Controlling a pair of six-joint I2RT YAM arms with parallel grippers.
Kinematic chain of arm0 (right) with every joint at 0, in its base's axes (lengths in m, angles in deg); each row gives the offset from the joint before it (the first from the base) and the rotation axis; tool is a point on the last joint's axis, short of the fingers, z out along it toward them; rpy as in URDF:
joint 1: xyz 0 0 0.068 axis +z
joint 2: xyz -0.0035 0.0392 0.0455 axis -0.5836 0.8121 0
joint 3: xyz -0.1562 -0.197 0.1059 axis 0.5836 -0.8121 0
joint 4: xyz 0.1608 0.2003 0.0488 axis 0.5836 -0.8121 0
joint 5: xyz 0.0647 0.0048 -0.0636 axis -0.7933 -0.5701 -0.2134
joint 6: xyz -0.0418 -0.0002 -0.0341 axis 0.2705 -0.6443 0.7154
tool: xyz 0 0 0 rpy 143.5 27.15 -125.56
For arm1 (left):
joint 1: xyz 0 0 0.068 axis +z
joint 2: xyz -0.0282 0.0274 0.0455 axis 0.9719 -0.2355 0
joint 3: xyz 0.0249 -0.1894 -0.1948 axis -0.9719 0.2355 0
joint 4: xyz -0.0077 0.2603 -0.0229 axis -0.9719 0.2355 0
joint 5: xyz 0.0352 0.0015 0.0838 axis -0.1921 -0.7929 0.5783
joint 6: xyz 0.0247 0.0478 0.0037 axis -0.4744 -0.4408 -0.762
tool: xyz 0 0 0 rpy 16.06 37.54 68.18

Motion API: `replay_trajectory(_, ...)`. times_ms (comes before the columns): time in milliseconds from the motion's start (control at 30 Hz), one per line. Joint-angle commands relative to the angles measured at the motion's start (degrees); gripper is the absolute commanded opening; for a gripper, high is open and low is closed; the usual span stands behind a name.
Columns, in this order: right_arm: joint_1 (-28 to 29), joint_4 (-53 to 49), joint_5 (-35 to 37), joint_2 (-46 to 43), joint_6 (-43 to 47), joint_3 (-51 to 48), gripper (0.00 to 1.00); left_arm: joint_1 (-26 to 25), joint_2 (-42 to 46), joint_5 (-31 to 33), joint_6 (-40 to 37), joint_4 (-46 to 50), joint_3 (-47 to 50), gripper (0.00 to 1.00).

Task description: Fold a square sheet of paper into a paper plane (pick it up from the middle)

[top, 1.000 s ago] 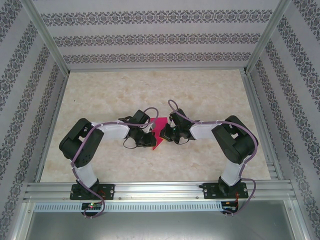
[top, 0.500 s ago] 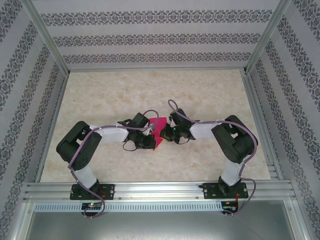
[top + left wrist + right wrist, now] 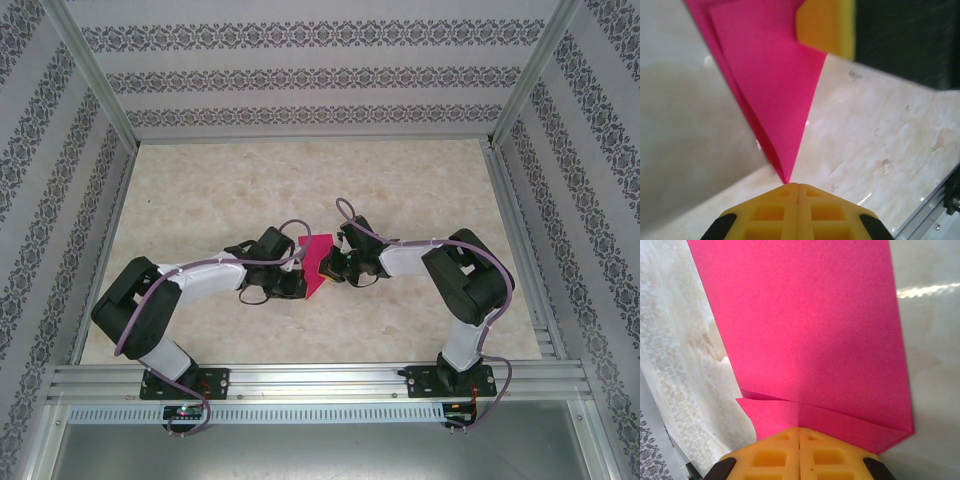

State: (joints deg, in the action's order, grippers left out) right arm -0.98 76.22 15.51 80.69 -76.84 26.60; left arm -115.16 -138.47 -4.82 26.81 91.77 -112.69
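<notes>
Lab test booth; aluminium frame [image 3: 320, 381], wallpapered walls [image 3: 300, 80], marbled table [image 3: 300, 180].

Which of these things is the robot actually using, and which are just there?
In use: pink paper, pinched by the right hand.
Just there: marbled table, patterned walls, metal frame.

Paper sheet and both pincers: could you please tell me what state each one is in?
Paper sheet: partly folded into layers, pinched by the right pincer.
Left pincer: shut and empty, beside the paper sheet's pointed corner.
Right pincer: shut on the paper sheet's folded edge.
</notes>
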Motion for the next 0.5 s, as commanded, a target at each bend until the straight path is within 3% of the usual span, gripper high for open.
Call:
replay_trajectory(0, -0.3, -3.9, 5.1, 4.3, 0.8, -1.0, 0.07, -0.8, 0.0, 1.5, 0.4, -4.5, -1.4, 0.06)
replay_trajectory(467, -0.3, -3.2, 4.4, 4.2, 0.9, -0.6, 0.07, -0.8, -5.4, 1.5, 0.0, -5.0, -1.1, 0.03)
